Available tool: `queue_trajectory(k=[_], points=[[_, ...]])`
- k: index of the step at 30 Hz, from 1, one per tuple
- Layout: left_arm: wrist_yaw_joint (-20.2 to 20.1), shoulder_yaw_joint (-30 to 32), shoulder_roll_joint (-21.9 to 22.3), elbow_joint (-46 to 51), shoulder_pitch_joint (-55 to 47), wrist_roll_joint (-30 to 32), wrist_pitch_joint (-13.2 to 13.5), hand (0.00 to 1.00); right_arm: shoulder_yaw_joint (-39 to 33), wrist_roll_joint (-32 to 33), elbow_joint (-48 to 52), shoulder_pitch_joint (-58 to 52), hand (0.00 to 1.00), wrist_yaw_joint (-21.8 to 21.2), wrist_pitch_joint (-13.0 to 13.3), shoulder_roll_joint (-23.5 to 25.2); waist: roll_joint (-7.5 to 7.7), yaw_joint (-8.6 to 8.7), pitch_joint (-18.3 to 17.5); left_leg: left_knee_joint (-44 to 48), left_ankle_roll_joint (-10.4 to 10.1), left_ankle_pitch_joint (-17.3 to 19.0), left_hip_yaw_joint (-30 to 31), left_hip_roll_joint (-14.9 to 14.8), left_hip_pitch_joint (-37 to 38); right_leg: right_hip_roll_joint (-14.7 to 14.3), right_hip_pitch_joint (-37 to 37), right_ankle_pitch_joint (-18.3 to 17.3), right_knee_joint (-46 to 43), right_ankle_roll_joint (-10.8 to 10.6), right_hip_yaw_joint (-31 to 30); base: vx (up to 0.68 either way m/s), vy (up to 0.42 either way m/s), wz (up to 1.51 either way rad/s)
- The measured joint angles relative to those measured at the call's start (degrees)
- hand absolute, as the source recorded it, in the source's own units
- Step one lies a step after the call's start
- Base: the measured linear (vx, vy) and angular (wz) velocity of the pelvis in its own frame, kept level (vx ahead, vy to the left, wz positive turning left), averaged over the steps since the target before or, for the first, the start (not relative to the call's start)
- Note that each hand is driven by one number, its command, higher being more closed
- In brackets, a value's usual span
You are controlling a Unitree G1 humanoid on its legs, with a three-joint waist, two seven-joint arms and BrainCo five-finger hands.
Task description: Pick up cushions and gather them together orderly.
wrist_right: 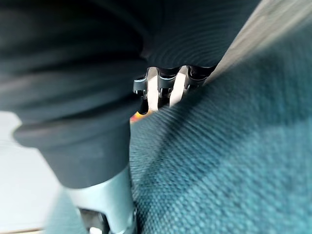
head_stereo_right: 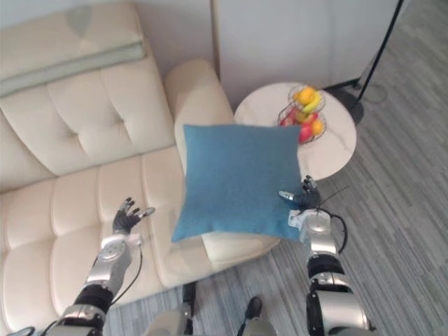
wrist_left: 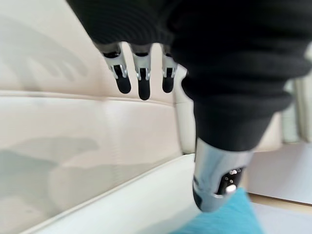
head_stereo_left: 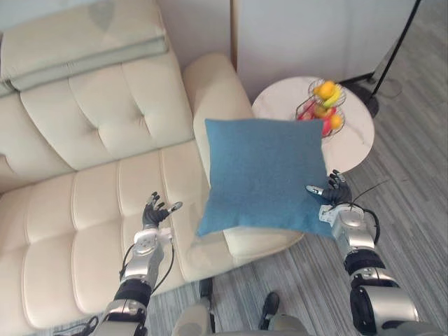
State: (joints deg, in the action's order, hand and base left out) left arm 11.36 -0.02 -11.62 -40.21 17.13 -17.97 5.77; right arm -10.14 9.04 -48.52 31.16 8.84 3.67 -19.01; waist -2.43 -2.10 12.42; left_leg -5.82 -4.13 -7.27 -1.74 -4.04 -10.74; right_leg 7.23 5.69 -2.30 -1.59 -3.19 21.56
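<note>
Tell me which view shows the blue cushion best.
Left eye view: the whole cushion shows, square outline and all, with the right hand open by its lower corner. Right eye view shows nearly the same. Right wrist view gives close weave; left wrist view catches one corner.

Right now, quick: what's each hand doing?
Left hand: open, empty, above the sofa.
Right hand: open, by a corner of the blue cushion.
</note>
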Motion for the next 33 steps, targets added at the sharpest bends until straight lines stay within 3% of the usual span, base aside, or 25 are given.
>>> queue_trajectory(k=[7,17,18,19,33], points=[[1.3,-3.0,2.9,-1.7,0.6,1.2,-0.5,0.00,-1.1,0.0,0.1,2.3,0.00,3.1,-0.1,0.8,-0.79,0.00,1.8,0.0,-0.4,-1.8,0.0,-0.3,-3.4,0.0,4.2,0.9,-1.4,0.0,-0.7,-0.08,0.028,-0.03],[1.0,-14.3,5.3,-2.9,8.9,3.3,-1.6,0.00,4.5,1.8,0.3,4.1,0.00,3.0,0.5,4.5,-1.01,0.11,3.3,-0.1,-0.9,-2.9,-2.6,-1.5,-6.3,0.0,11.8,0.3,-7.4,0.6,-4.6,-0.05,0.007,-0.18],[1.1,-14.8,5.4,-3.1,9.7,3.4,-1.6,0.00,5.3,2.8,0.3,3.9,1.00,3.0,0.7,4.8,-1.00,0.21,3.4,-0.1,-0.9,-2.9,-2.7,-1.5,-6.4,0.0,12.4,0.0,-8.3,0.7,-4.9,0.01,-0.013,-0.10],[1.4,-15.1,5.6,-3.2,10.0,3.4,-1.6,1.00,6.0,3.6,0.3,3.5,1.00,3.0,1.0,5.0,-1.01,0.36,3.4,-0.1,-1.0,-3.0,-2.7,-1.6,-6.4,0.1,12.7,-0.4,-8.9,0.7,-4.9,0.01,-0.018,-0.04],[4.4,-17.7,3.1,3.3,13.7,3.4,-1.1,1.00,8.1,9.5,2.8,-1.5,1.00,2.4,2.8,4.1,-0.99,0.71,3.5,0.0,-1.2,-3.1,-4.0,-1.4,-6.0,0.8,15.0,-2.4,-13.1,0.9,-6.6,0.02,-0.003,-0.03]])
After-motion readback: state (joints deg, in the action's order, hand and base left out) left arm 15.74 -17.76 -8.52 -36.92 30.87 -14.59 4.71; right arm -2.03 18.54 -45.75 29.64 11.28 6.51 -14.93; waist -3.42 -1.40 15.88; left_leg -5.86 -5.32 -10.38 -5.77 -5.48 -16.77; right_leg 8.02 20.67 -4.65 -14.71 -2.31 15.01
